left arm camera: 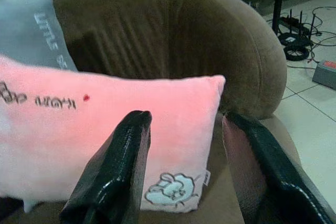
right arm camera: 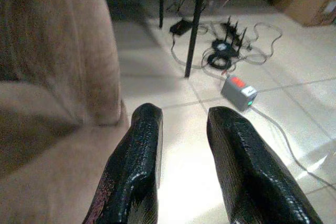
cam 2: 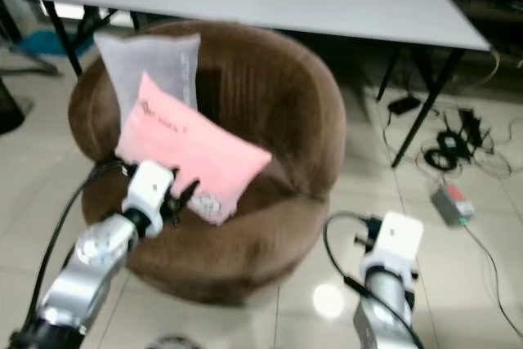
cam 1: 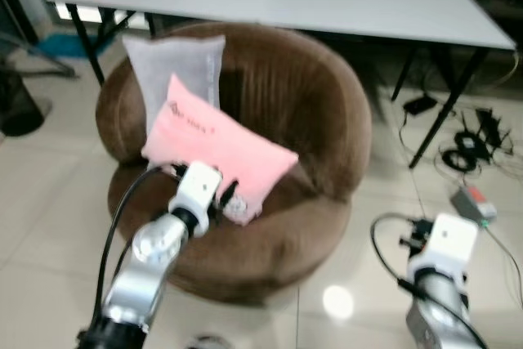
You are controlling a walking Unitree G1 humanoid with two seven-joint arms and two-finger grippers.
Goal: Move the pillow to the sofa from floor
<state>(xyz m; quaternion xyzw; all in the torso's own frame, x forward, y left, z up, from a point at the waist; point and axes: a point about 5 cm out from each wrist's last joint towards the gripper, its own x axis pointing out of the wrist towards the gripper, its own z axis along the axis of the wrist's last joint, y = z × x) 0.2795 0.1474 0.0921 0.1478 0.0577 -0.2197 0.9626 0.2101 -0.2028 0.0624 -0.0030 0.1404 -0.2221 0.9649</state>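
Now the brown sofa (cam 1: 310, 120) holds a pink pillow (cam 1: 221, 149), long axis from ten to four o'clock, before a grey pillow (cam 1: 176, 67). The left pincer (left arm camera: 184, 145) stands spread at the pink pillow's lower edge; the right pincer (right arm camera: 181, 150) hangs spread over the floor (right arm camera: 173, 129).

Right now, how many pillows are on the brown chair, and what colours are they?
Pink pillow: 1
Grey pillow: 1
Total on the brown sofa chair: 2
The left gripper is at the pink one's lower edge.
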